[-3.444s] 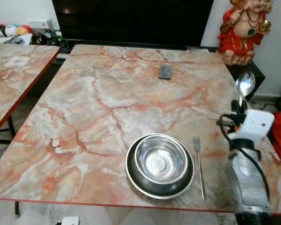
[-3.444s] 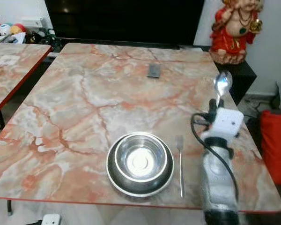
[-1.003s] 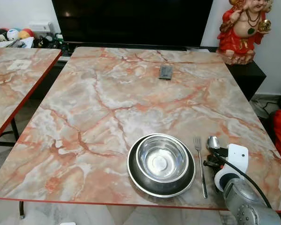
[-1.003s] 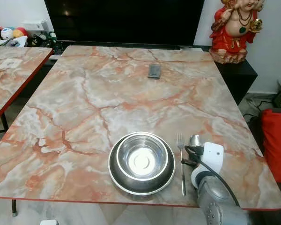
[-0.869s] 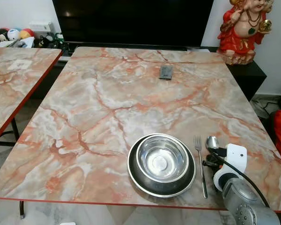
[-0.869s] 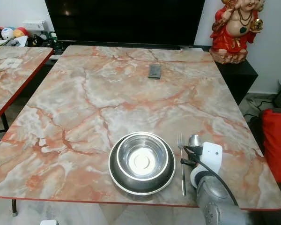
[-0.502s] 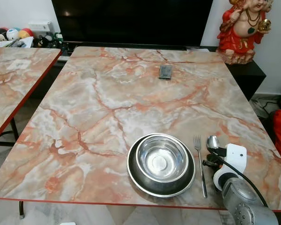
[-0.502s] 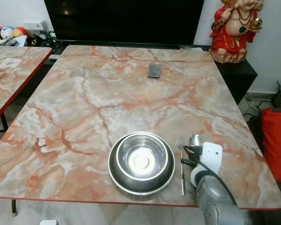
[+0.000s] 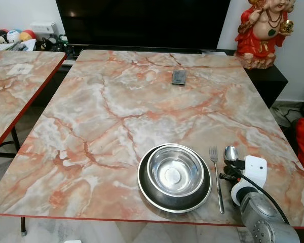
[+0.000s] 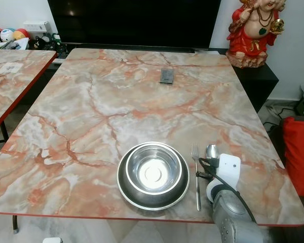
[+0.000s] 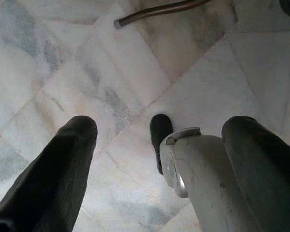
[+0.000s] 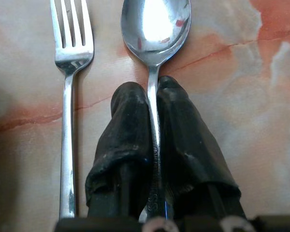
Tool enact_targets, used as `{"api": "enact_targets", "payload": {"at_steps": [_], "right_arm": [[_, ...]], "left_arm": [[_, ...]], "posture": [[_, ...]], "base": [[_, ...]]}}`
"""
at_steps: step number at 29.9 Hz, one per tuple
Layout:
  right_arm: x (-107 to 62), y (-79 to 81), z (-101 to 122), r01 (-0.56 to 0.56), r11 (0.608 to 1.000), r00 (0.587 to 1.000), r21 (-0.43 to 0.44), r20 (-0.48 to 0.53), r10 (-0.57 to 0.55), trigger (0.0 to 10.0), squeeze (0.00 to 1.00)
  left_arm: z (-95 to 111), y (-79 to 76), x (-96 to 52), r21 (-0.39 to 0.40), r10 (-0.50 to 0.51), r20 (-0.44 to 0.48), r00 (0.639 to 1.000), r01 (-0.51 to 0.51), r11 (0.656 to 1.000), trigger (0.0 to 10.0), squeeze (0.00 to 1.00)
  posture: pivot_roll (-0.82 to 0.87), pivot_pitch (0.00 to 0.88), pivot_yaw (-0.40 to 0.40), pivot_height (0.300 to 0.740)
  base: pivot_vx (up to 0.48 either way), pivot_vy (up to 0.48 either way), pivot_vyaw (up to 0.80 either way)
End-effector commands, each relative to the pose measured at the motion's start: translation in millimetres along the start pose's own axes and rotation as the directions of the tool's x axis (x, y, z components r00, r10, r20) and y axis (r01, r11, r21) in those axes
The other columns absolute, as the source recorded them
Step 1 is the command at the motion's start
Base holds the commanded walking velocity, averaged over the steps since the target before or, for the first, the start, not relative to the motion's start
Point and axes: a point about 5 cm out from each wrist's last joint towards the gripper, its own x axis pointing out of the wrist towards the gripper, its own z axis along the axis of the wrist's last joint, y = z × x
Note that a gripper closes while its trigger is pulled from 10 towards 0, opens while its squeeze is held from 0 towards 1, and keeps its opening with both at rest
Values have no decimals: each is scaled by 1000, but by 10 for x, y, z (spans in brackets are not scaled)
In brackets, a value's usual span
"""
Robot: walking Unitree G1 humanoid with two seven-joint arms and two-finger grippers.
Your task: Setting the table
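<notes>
Now the right gripper [image 12: 152,94] squeezes the spoon [image 12: 155,29] handle, low on the table [image 9: 116,101], right of the fork [image 9: 216,174] and bowl [image 9: 174,172]. Left gripper [image 11: 159,140] hangs open.

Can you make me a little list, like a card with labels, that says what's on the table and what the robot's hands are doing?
Table: pink and orange marble-pattern table
Dishes: shiny steel bowl sitting in a dark round plate, near the front edge
Fork: silver metal fork lying flat just right of the plate
Spoon: silver metal spoon lying beside the fork, on its right
Right gripper: black fingers shut on the spoon's handle, low at the table
Left gripper: open, hanging over the pale tiled floor
Far side: small dark flat object
</notes>
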Motion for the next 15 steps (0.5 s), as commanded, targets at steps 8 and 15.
{"api": "enact_targets", "payload": {"at_steps": [8,15], "right_arm": [[3,-10,-72,1,1000,999,-12,-35,-1,10000,0],[-20,7,-87,-1,1000,999,-11,-41,1,10000,0]], "left_arm": [[-86,34,-31,2,7,-36,999,-6,1000,10000,0],[-90,31,-33,3,7,-36,999,-7,1000,10000,0]], "posture": [[-32,142,-21,740],[-31,132,-18,740]], "base": [[0,0,0],[0,0,0]]}}
